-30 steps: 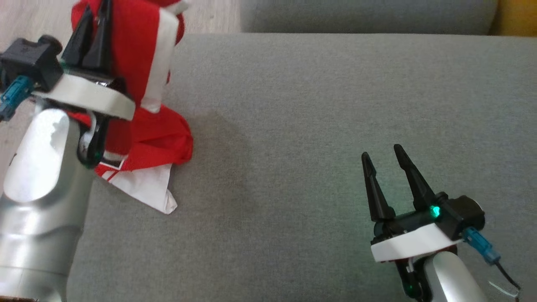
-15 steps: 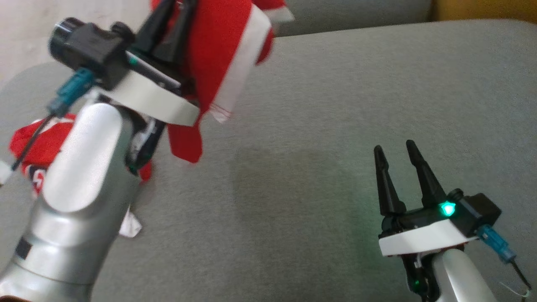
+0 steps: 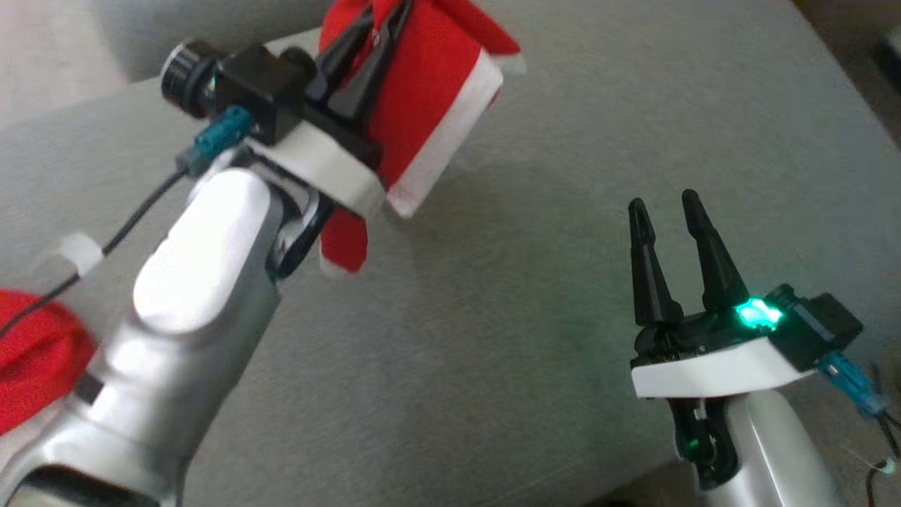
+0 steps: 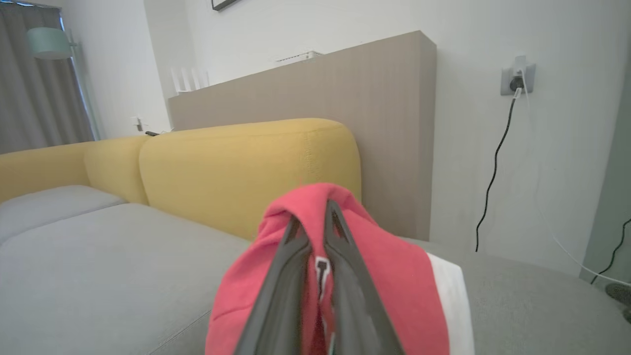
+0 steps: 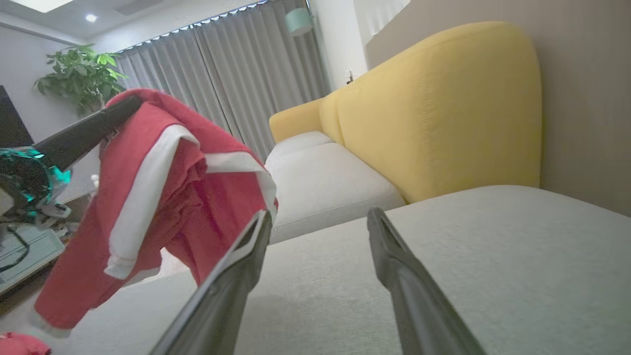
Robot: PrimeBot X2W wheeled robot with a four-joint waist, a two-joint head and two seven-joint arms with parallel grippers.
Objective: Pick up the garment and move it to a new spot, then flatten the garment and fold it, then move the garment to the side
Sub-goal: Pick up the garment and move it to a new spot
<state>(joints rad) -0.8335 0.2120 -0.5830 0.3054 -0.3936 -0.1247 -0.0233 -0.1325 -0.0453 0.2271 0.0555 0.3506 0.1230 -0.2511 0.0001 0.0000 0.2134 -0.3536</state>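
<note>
— At the lower left edge of the head view, what is that red lump?
— A bunched red cloth point(image 3: 32, 359), partly hidden behind the silver left forearm point(image 3: 183, 303). I can't tell whether it belongs to the garment or is a separate piece.
— And going right from there?
— The forearm rises toward the upper middle of the frame. There the left hand point(image 3: 387, 14) is clenched on the garment point(image 3: 429, 91), which is red with a white band. The cloth is pinched between the two dark fingers and drapes to their right, and a red end hangs below the wrist.
— Does it touch the sofa seat point(image 3: 493, 317)?
— From the head camera it hangs above the grey seat. In the right wrist view it takes up the left half, and its lowest hem comes near the seat at lower left. Whether they touch I can't tell.
— What about the left wrist view?
— At bottom centre the two fingers stand close together with red fabric wrapped around their tips, and the white band shows at lower right. A yellow backrest point(image 4: 246, 167) runs from the left to the middle behind them. At the upper right a wall socket point(image 4: 516, 79) has a black cable point(image 4: 493, 172) hanging from it.
— And the far right of the head view?
— The right hand point(image 3: 664, 201) sits at lower right, released. Its fingers are spread and point up the frame with nothing between them. A green light point(image 3: 757, 313) glows on its base, and it is well apart from the garment.
</note>
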